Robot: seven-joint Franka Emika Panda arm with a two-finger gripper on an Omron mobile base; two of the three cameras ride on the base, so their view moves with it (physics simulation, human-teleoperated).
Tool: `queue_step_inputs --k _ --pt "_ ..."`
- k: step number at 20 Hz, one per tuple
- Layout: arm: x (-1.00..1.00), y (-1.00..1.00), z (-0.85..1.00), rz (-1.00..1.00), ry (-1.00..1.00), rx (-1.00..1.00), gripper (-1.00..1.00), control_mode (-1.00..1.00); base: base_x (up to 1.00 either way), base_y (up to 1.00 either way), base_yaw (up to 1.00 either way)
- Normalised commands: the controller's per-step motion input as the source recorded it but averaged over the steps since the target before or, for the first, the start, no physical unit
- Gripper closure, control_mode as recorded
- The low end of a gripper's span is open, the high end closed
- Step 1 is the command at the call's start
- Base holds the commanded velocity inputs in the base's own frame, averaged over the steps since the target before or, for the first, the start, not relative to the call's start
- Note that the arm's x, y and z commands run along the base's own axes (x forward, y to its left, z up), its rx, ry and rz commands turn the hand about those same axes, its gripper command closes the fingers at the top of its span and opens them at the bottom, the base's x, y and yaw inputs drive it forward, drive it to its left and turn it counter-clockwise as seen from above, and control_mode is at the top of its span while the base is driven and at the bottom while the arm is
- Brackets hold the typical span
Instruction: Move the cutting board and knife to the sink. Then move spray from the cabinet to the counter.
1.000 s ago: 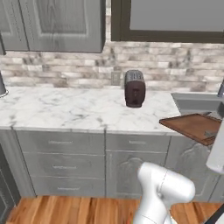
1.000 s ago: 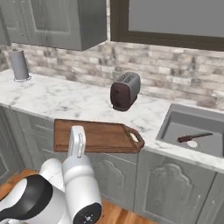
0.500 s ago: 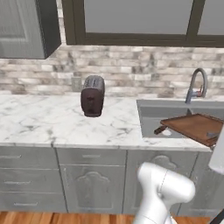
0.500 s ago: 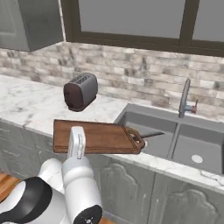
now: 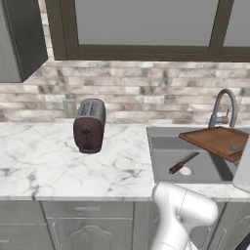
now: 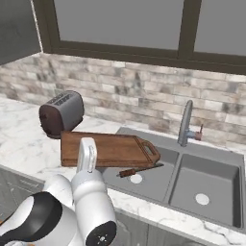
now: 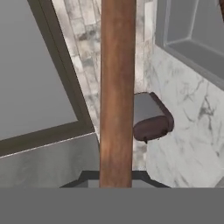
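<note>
My gripper (image 6: 87,153) is shut on the near long edge of the cutting board (image 6: 108,148), a reddish-brown wooden board held flat in the air over the left part of the sink (image 6: 218,166). In the hand view the cutting board (image 7: 116,87) runs edge-on straight up from the fingertips (image 7: 89,178). From the left, the cutting board (image 5: 215,140) hangs above the sink (image 5: 163,146). The knife (image 5: 183,162) lies in the left basin, and the knife (image 6: 140,169) sits just past the board's edge. The spray is out of view. The side of a wall cabinet (image 5: 22,39) shows at upper left.
A dark toaster (image 5: 89,125) stands on the white marble counter (image 5: 49,166) left of the sink. The curved faucet (image 5: 222,107) rises behind the basins, under a large window. The right basin (image 6: 204,185) holds nothing. Grey drawers run below the counter.
Both base views have slid right along the counter: the toaster drifted left and the sink with the knife came fully into view. The board stays in my shut gripper.
</note>
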Motion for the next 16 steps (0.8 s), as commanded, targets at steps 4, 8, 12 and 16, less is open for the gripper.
queue_step_inputs --k 4,8,12,16 --pt "0.0 0.0 0.0 0.0 0.0 0.0 1.0 1.0 0.92 0.0 -0.39" --pt "0.0 0.0 0.0 0.0 0.0 0.0 1.0 1.0 0.85 0.0 -0.42" --pt "0.0 0.0 0.0 0.0 0.0 0.0 1.0 1.0 0.74 0.01 -0.2" --pt "0.86 0.0 -0.08 0.0 0.07 0.0 1.0 -1.0 0.0 0.0 0.0"
